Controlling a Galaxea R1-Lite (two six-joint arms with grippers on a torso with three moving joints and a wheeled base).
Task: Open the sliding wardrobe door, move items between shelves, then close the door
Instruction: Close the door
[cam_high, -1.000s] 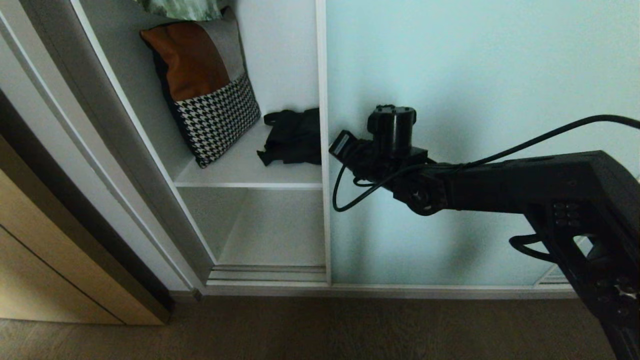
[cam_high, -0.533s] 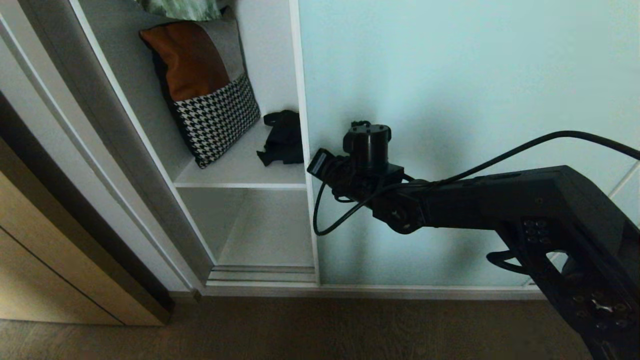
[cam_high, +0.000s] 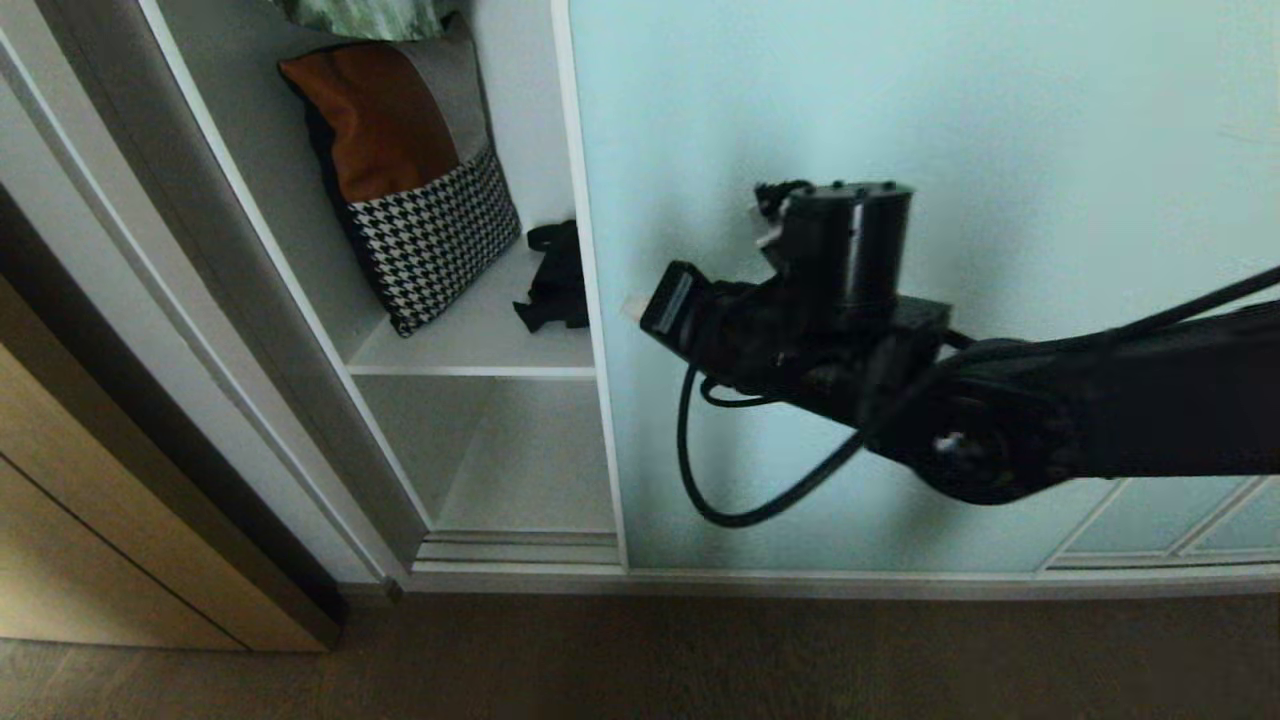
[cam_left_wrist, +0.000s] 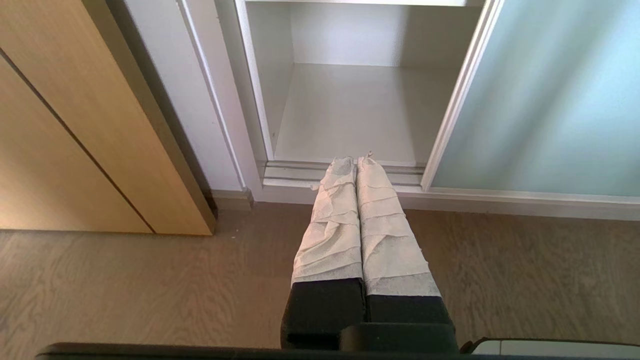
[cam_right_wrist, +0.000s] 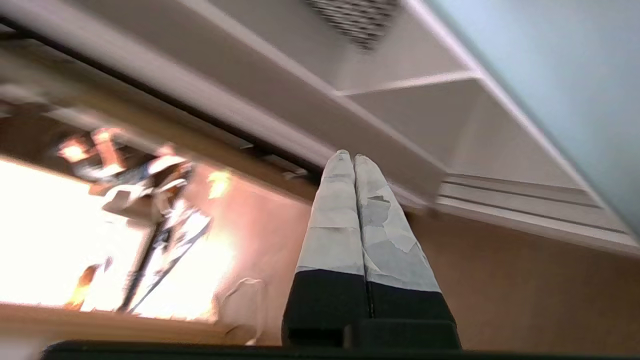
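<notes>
The right gripper (cam_right_wrist: 354, 159) hangs pressed together, holding nothing, before the sliding wardrobe door (cam_high: 900, 120). Left of the door's edge, the black bundle (cam_high: 556, 278) lies on a shelf (cam_high: 470, 345) beside the cushion (cam_high: 410, 180). The left gripper (cam_left_wrist: 356, 162) is pressed together too.

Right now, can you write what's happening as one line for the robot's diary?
stage: closing | sliding wardrobe door: partly shut, gap left | black bundle: upper shelf | right tool: shut, empty | left tool: shut, parked

The sliding wardrobe door (cam_high: 900, 120) is frosted pale aqua glass in a slim white frame, upright and covering most of the opening. Left of its edge sit plain white shelves (cam_high: 470, 345). A black fabric bundle (cam_high: 555, 280) lies on the upper shelf, half hidden behind the door's edge.
</notes>
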